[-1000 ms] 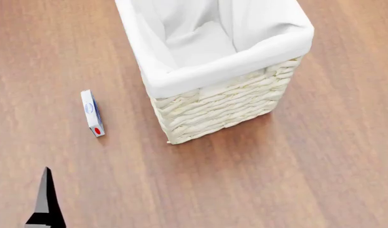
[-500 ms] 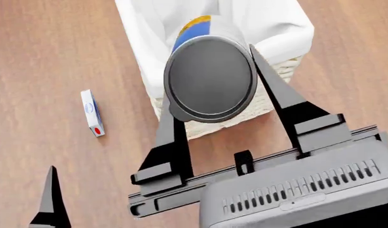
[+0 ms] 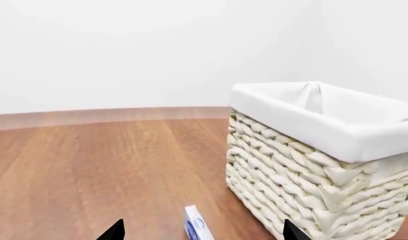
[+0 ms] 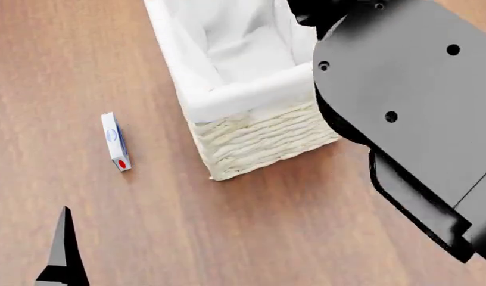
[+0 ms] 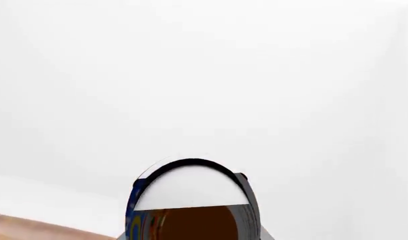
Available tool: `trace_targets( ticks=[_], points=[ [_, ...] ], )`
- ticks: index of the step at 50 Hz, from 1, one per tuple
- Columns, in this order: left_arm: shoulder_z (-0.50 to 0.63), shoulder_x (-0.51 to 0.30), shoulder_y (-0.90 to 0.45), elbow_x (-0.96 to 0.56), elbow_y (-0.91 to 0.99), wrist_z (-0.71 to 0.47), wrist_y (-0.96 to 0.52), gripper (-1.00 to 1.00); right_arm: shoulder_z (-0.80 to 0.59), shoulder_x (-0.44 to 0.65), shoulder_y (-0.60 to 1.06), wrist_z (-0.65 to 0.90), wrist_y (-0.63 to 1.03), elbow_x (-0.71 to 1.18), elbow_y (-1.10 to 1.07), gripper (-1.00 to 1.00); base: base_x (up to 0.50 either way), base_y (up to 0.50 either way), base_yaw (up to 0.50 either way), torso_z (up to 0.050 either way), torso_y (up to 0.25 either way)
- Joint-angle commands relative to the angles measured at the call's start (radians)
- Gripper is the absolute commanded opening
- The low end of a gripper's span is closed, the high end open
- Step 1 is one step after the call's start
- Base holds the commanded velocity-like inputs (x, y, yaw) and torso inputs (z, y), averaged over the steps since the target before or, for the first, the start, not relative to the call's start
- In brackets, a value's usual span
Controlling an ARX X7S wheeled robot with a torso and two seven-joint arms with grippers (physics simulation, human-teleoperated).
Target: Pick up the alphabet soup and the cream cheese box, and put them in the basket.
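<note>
Right arm [image 4: 410,113] hides basket [image 4: 259,140] far corner — soup can [image 5: 190,210] cropped.

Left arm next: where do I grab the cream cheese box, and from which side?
Come straight down from above and close the jaws across the thin width of the cream cheese box, near the middle of its length. It stands on a narrow edge on the wooden floor, apart from the basket, so both broad faces are clear.

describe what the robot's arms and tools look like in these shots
In the head view the right arm is a large dark grey, flat-faced housing with rounded corners and a few small round black holes, stepping down to a black bracket. Of the left tool only a thin, pointed black-and-grey finger shows. No cables or markings are visible.
</note>
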Motion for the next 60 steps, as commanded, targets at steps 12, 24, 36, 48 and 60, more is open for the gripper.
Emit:
trace_targets(
  ticks=[12,24,36,48,60],
  points=[
    [0.006,-0.002,-0.002,-0.010,-0.005,0.002,0.009,1.00,0.069,-0.322,0.231,-0.495,0.052,0.105,0.986,-1.00,0.00,0.00,0.00,0.000,0.000],
    [0.007,-0.007,0.011,-0.010,0.010,-0.006,0.011,1.00,0.023,-0.359,0.269,-0.552,0.081,0.067,1.079,-1.00,0.00,0.00,0.00,0.000,0.002],
    [0.010,-0.008,0.009,-0.013,0.003,-0.004,0.016,1.00,0.019,-0.345,0.223,-0.539,0.086,0.072,1.033,-1.00,0.00,0.00,0.00,0.000,0.000],
    [0.002,-0.014,0.009,-0.018,0.000,-0.008,0.021,1.00,0.010,-0.328,0.160,-0.536,0.099,0.081,0.978,-1.00,0.00,0.00,0.00,0.000,0.001],
    [0.008,-0.016,0.011,-0.013,0.002,-0.011,0.022,1.00,0.008,-0.306,0.117,-0.523,0.105,0.089,0.930,-1.00,0.00,0.00,0.00,0.000,0.001]
  ],
)
